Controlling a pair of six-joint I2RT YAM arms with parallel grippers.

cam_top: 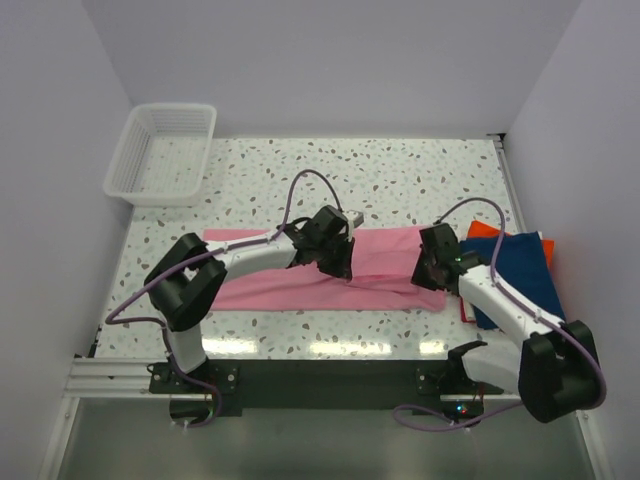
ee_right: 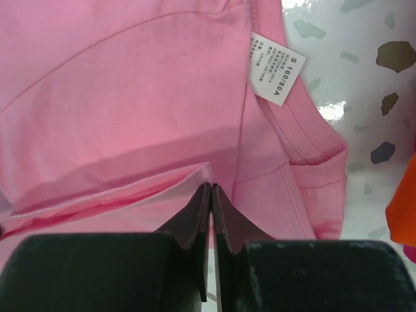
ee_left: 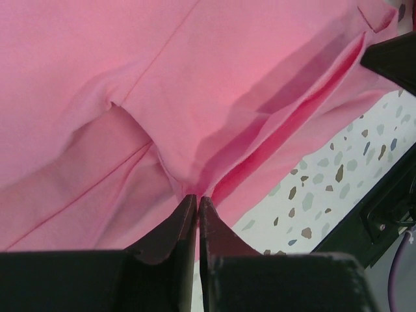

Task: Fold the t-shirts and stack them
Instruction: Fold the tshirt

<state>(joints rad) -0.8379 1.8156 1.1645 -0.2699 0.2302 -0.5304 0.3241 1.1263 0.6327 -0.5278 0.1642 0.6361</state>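
Grip comes first: the left hand (ee_left: 197,198) has its fingers pressed almost together on a gathered ridge of the pink t-shirt (cam_top: 385,255), creases running in toward its tips. The right hand (ee_right: 211,187) is closed too, pinching the edge of a folded layer of the same shirt. Just beyond its tips and to the right are the neckline and a white size label (ee_right: 276,68).

Between the two hands the shirt lies as a long flat band on the table (cam_top: 400,180). Just to the right hand's outer side sit the folded navy t-shirt (cam_top: 525,275) and, under it, the orange-red one (cam_top: 482,229). The white basket (cam_top: 160,150) is well apart, beyond the left hand.

The step looks like a fold of the band. To do it well, both hands should probably rise together, level, with the cloth lightly taut between them. The lifted edge should land square on the layer below without dragging it. Letting go is best only once the cloth rests flat.
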